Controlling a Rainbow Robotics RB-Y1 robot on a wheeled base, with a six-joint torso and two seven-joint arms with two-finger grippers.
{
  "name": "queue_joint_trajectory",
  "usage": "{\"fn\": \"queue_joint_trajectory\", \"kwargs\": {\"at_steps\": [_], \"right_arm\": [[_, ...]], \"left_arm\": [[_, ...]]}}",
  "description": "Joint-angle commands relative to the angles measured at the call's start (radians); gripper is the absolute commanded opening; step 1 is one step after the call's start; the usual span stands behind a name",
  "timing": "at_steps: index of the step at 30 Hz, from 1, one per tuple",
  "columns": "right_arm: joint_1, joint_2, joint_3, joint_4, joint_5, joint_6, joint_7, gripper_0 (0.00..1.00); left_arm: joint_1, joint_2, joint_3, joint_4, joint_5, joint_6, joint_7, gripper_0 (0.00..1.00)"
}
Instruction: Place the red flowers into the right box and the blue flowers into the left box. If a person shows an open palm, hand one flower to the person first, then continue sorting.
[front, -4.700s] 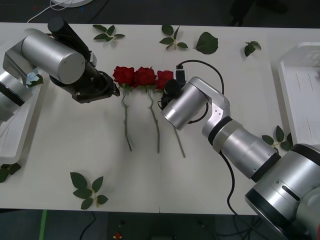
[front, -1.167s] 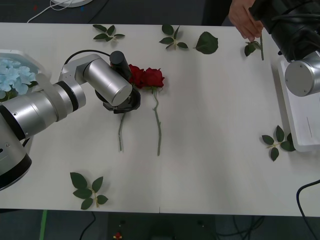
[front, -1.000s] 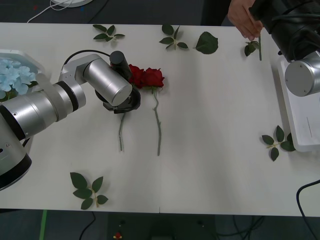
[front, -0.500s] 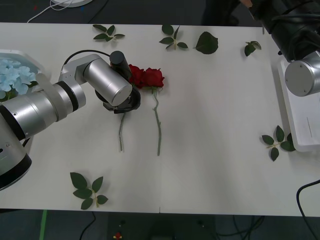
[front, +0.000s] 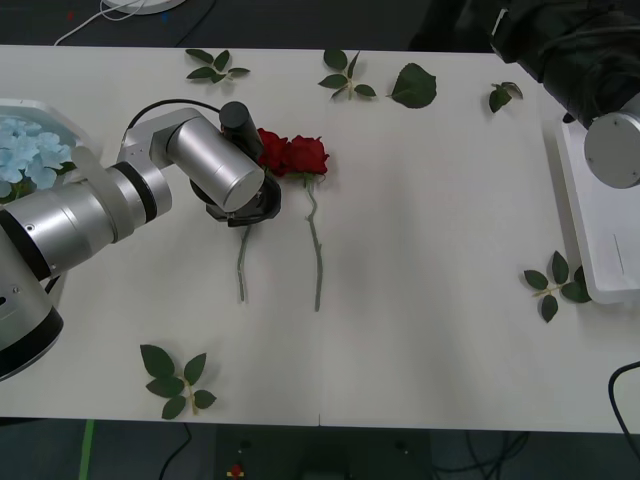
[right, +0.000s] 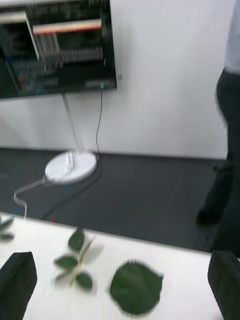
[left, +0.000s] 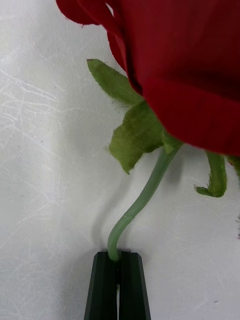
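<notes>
From the front, two red roses (front: 292, 155) are seen mid-desk (front: 430, 250) (heads touching). In the left wrist view, the left tool (left: 119, 280) is pinched onto one rose stem (left: 145, 197). In the right wrist view, the right tool (right: 120, 282) is spread wide.

I see the white surface (front: 430, 230) evenly and brightly lit from above, with only soft, short shadows beside the rose stems (front: 316, 250). My left wrist feed is sharp, the stem (left: 145, 195) casting a faint grey shadow. My right wrist feed is smeared with blur; the monitor (right: 55, 45) and leaves (right: 135, 287) look soft.
</notes>
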Motion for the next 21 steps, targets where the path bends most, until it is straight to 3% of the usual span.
{"fn": "queue_joint_trajectory", "kwargs": {"at_steps": [1, 8, 13, 18, 21], "right_arm": [[0.035, -0.108, -0.060, -0.201, -0.124, 0.179, 0.057, 1.00], [0.176, -0.175, -0.234, -0.413, -0.366, 0.486, 0.111, 1.00], [0.258, -0.178, -0.349, -0.461, -0.552, 0.595, 0.246, 1.00], [0.322, -0.181, -0.401, -0.462, -0.701, 0.616, 0.398, 1.00], [0.360, -0.189, -0.410, -0.450, -0.822, 0.616, 0.487, 1.00]], "left_arm": [[-0.074, -0.003, 0.037, 0.000, -0.004, 0.056, 0.039, 0.00], [-0.113, 0.015, 0.292, -0.063, -0.063, 0.261, 0.024, 0.00], [-0.110, 0.046, 0.496, -0.183, -0.086, 0.443, -0.005, 0.00], [-0.110, 0.060, 0.677, -0.285, -0.079, 0.629, -0.091, 0.01], [-0.112, 0.064, 0.769, -0.339, -0.073, 0.713, -0.137, 0.25]]}}
